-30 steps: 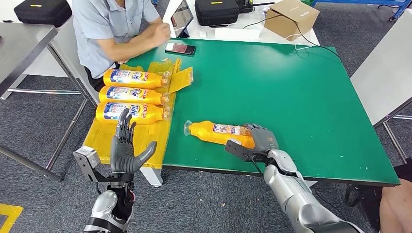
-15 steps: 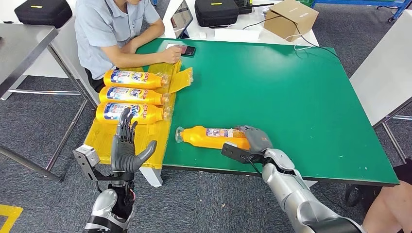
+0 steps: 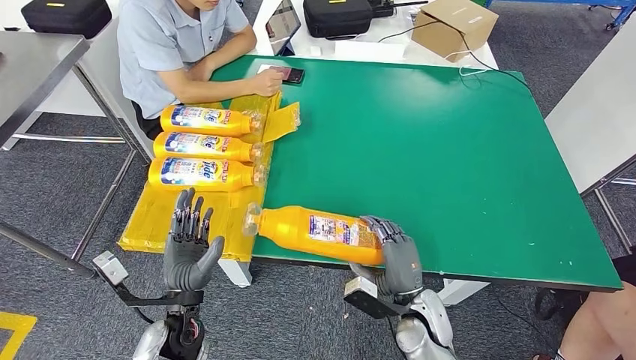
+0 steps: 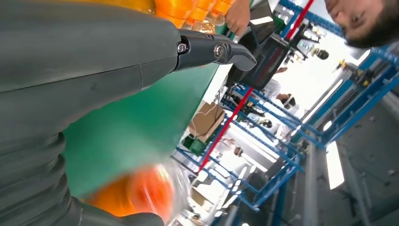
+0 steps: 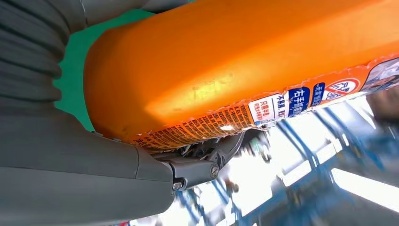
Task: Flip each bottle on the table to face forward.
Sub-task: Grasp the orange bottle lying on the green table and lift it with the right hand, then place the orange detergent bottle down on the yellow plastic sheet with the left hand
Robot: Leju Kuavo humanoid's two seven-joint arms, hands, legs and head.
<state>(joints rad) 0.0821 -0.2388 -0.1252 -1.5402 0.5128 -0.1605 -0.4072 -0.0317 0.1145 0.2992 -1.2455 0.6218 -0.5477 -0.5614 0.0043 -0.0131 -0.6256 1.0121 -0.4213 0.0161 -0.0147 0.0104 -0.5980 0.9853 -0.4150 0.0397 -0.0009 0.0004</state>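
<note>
The right hand (image 3: 394,255) grips only the fat end of the long orange plastic bottle (image 3: 311,229) at the near edge of the green table (image 3: 450,150), so it may slip and fall, while the left hand (image 3: 187,247) waits open.

Flat green-topped table (image 3: 450,150), one even green. Orange plastic bottle (image 3: 315,232) with a white-and-blue printed label and a clear cap end; small dark print and blue and red marks along the label edge in the right wrist view. Dark grey right hand (image 3: 395,255) on a silver arm. Dark grey left hand (image 3: 187,244), same tone. Three more yellow-orange bottles (image 3: 204,146), their labels blue and white (lettering too small to read). Crinkled yellow plastic sheet (image 3: 150,217) under them. Seated person's pale blue shirt (image 3: 161,45). Brown cardboard box (image 3: 455,26). Black cases (image 3: 64,15). Mottled grey carpet floor (image 3: 52,180).
</note>
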